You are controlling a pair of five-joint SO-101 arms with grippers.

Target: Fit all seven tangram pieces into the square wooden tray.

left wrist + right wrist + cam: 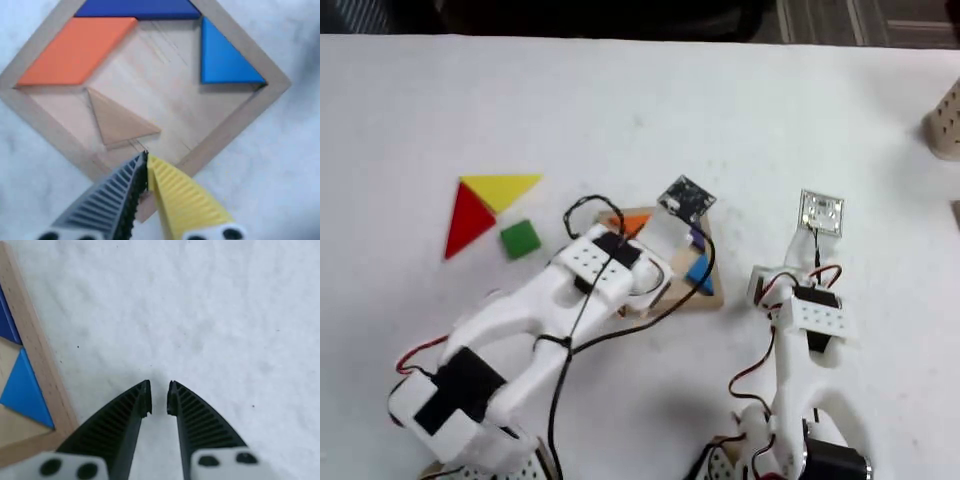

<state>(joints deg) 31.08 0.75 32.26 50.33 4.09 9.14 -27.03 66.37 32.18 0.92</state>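
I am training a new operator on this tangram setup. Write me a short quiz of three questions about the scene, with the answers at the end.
1. Fill in: the red triangle, the yellow triangle and the green square lie on the table, so ___ pieces are already in the wooden tray.
2. Which piece lies in the wooden tray? A) red triangle B) orange parallelogram C) green square
3. True or false: the left gripper, above the tray's rim, holds a piece.

Key: 1) four. 2) B. 3) False; it is shut with nothing in it.
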